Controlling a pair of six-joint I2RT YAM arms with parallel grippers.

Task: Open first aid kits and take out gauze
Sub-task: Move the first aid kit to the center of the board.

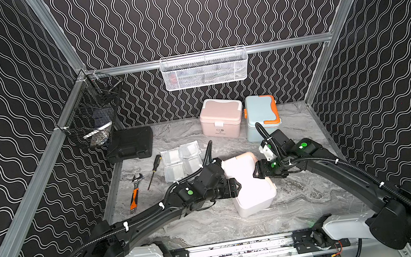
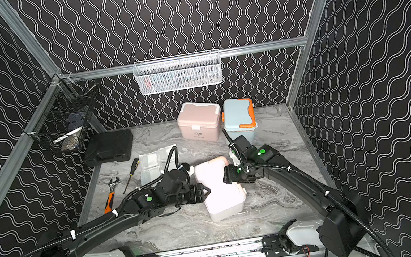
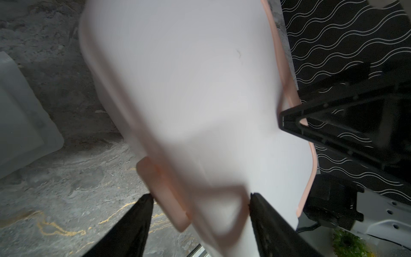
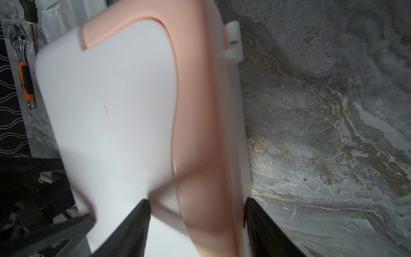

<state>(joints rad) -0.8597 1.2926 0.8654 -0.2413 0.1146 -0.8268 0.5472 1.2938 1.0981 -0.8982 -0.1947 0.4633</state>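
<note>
Left gripper [image 3: 198, 197], just past the gauze packets [image 1: 181, 161], has its jaws spread wide at the latch edge of the white kit [image 1: 249, 183] — gripping nothing, I think, though it's blurry. Right gripper [image 4: 196, 200] likewise straddles the opposite rim, gaping — probably bracing the closed kit for opening.

High stereo overview; both wrist views close on white kit [image 3: 189, 89].

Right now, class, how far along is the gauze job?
Done: square white clear-wrapped gauze packets lie on the table. In hand: the white, peach-trimmed plastic kit, lid seemingly shut, sits between open jaws. Left: opening it; the pink kit and blue-grey, orange-trimmed kit behind stand shut.
</note>
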